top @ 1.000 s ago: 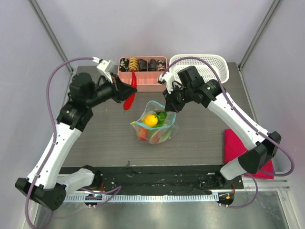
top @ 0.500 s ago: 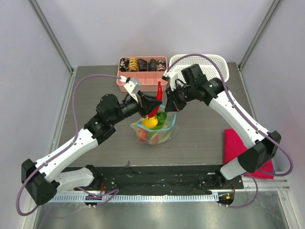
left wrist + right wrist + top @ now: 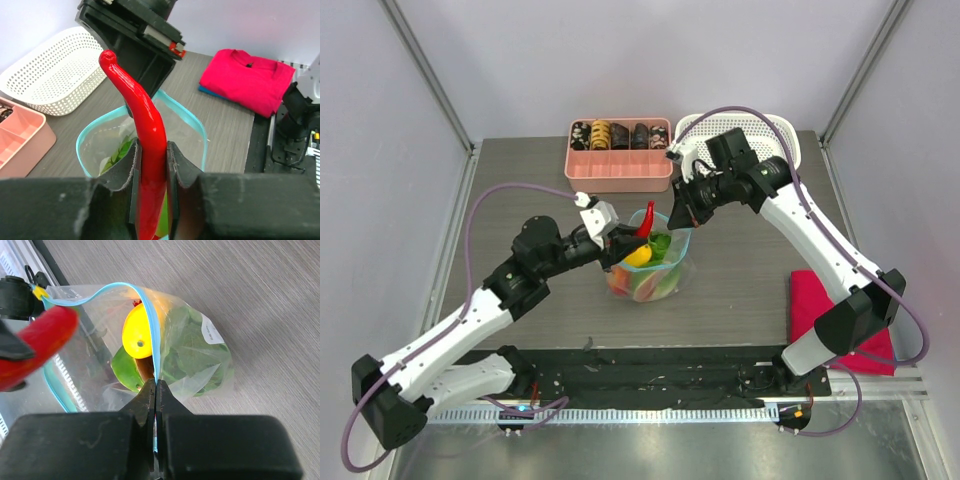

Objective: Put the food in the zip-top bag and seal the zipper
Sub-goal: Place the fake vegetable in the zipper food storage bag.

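- Zip-top bag (image 3: 677, 272): stands mid-table with its mouth up and open. I place everything else relative to it.
- Zipper (image 3: 150, 325): the light-blue strip round the bag's mouth. It is unsealed and its two sides are well apart.
- Right gripper (image 3: 156, 390): clenched on the zipper strip at the bag's far rim, holding the mouth open.
- Left gripper (image 3: 151, 165): grasping the red chili (image 3: 145, 120) by its lower half. The chili is upright, tip up, just over the bag's mouth.
- Inside the bag: a yellow piece (image 3: 136, 337), lettuce (image 3: 192, 352), and reddish-orange pieces lower down that I cannot identify.
- Pink tray (image 3: 620, 183): beyond the bag, with dark rolls (image 3: 620, 135) in its back row.
- White basket (image 3: 785, 140): beyond the bag, to its right.
- Red cloth (image 3: 810, 305): to the right of the bag, well apart from it.
- Progress, as I judge it: most of the loading is done, and I spot no other produce outside the bag. What remains is to lower and release the chili, then press the zipper shut along its whole length.
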`<state>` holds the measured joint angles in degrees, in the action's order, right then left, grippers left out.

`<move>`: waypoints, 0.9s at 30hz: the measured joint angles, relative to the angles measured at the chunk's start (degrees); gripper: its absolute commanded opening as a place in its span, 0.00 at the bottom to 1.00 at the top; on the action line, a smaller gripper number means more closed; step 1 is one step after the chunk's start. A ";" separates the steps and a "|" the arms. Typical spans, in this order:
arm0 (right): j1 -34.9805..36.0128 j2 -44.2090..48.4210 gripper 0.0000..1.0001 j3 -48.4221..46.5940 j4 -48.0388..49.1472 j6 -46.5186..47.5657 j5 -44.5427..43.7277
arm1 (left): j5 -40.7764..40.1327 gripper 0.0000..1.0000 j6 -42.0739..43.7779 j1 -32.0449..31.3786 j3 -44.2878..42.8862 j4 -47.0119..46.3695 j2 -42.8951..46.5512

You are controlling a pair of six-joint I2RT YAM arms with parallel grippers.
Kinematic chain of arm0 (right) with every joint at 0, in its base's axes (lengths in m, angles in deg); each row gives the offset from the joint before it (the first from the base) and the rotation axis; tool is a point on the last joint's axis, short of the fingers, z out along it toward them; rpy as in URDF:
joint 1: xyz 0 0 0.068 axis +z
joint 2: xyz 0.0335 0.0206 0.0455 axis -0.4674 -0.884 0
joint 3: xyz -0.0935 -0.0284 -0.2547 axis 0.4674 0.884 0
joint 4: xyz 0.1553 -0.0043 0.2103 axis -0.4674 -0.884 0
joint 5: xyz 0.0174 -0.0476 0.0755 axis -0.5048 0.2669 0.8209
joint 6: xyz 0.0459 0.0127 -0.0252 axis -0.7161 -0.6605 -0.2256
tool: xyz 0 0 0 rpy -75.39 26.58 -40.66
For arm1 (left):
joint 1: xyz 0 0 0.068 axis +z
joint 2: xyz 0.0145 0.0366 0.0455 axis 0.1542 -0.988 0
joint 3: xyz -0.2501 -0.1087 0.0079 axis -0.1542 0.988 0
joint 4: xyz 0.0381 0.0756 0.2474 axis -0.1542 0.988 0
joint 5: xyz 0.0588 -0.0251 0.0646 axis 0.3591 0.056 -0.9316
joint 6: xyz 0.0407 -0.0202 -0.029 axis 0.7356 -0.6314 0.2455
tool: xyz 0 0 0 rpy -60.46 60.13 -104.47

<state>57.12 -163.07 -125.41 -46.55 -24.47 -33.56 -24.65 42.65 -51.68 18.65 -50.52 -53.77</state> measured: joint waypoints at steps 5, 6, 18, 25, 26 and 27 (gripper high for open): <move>-0.39 -0.33 0.01 -0.11 -0.07 0.07 0.20 | 0.55 0.74 0.85 0.00 0.09 5.95 4.04; -0.39 -0.37 0.01 -0.13 -0.07 0.11 0.20 | 0.57 0.77 0.26 0.00 0.07 6.86 4.26; -0.50 -0.57 0.01 -0.26 -0.07 2.56 0.22 | -8.85 0.99 0.39 1.62 -11.65 22.62 4.66; -0.50 -0.57 0.01 -0.59 -0.31 7.10 0.66 | 8.28 1.00 8.09 20.52 -10.73 34.75 9.09; -0.50 -0.57 0.01 -0.87 -0.44 7.87 0.68 | 12.07 1.00 9.46 23.21 -10.86 36.59 8.63; -0.50 -0.57 0.01 -1.07 -0.48 8.50 0.72 | 14.56 1.00 10.16 24.68 -10.88 37.59 7.87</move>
<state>56.62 -163.64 -126.48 -47.03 -15.97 -32.84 -10.09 52.81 -27.00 7.76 -12.93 -45.90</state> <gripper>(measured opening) 0.023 0.996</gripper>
